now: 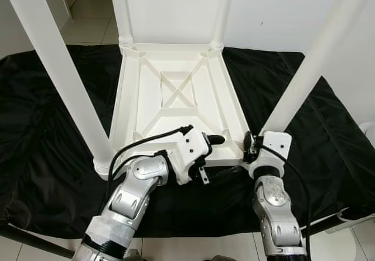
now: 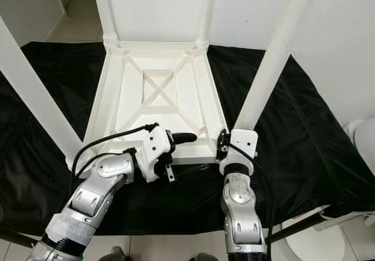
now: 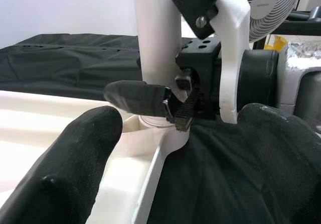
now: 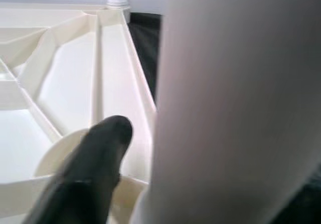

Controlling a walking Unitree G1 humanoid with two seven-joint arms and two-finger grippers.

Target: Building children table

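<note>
The white children table lies upside down on a black cloth, its ribbed underside facing up. Its legs stand upright in the corner sockets; the near right leg rises from the corner by my right arm. My right gripper is at that leg's base, shut around it; one finger lies against the leg. My left gripper is open and straddles the table's near rim, one finger on the table's side and one over the cloth, just left of the right gripper. In the left wrist view the fingers frame the leg base.
The black cloth covers the work table under the children table. The near left leg slants up beside my left arm. A white wall stands behind, a fan to the right, and a dark bar lies at the near left.
</note>
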